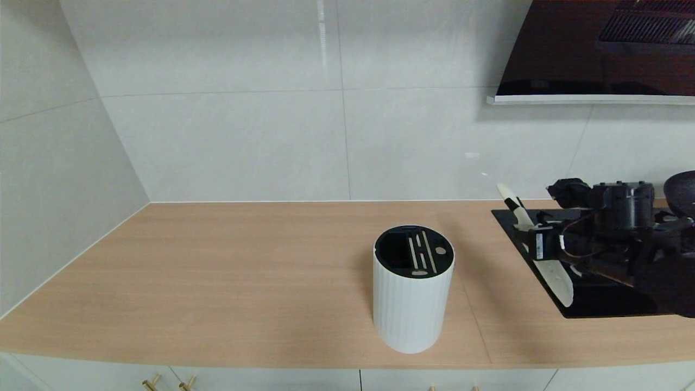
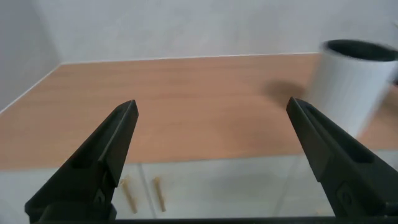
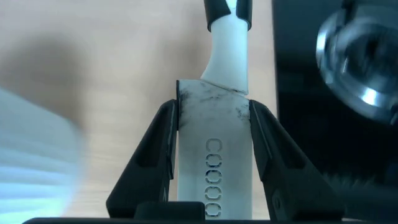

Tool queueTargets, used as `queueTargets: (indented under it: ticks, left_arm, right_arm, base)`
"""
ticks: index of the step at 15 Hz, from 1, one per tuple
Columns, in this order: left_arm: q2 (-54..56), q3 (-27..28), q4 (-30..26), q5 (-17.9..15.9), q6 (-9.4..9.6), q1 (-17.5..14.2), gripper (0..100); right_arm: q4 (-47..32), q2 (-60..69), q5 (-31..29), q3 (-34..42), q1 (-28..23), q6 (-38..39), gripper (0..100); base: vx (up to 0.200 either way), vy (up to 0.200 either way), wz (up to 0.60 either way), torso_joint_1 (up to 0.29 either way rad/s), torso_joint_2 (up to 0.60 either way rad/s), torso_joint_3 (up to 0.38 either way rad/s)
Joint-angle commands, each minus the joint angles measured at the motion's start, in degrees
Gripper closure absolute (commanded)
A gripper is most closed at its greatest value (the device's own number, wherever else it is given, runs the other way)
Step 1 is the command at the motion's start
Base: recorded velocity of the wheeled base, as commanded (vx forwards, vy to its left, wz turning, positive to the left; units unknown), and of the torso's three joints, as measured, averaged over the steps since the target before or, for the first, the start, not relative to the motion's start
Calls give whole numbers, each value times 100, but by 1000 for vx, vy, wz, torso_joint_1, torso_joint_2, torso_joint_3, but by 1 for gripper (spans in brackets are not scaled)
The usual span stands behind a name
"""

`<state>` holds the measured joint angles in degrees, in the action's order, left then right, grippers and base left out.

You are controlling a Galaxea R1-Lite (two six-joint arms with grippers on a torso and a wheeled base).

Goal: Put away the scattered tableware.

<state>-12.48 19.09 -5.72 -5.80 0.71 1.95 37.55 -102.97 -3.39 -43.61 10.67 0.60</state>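
My right tool point(image 1: 536, 245) is clamped across the blade of a white knife point(image 1: 560, 279). The blade is smooth and matte with a row of oval outlines, and the pale handle with its black band points far. The knife sits tilted over the left edge of the glossy black hob point(image 1: 597, 301). Well apart to its left the holder point(image 1: 412, 304) stands upright — a white ribbed cylinder with a black slotted top. My left tool point(image 2: 214, 155) hangs with its dark fingers spread wide, just off the near edge of the worktop point(image 1: 244, 271). This is pale wood grain, running wide from the holder to the corner of the glossy white tiled wall point(image 1: 217, 136); a dark hood point(image 1: 597, 54) hangs far right.
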Motion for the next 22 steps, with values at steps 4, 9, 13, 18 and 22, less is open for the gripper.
queueTargets:
  ticks: [4,9,13,18,22]
  left_arm:
    - [-4535,2749,71,44,703,271,0]
    - [-5888,2811,1644,9,-1336,2697,0]
    - [-7435,2793,4087,-659,-3050,3338,0]
    - [-8560,2494,6170,-1028,-3771,3628,0]
    - [-8991,2565,6592,-685,-3771,4024,0]
  right_arm:
    - [-731,1420,-127,-632,1183,19,100]
    - [-1074,1877,-461,-377,2220,37,100]
    - [-1065,1790,-531,-289,2616,72,100]
    - [-1074,1631,-795,-359,3556,599,100]
    - [-1048,1561,-812,-342,3978,766,100]
  base:
    - [0,0,0,0,0,0]
    - [0,0,0,0,0,0]
    - [0,0,0,0,0,0]
    - [0,0,0,0,0,0]
    - [0,0,0,0,0,0]
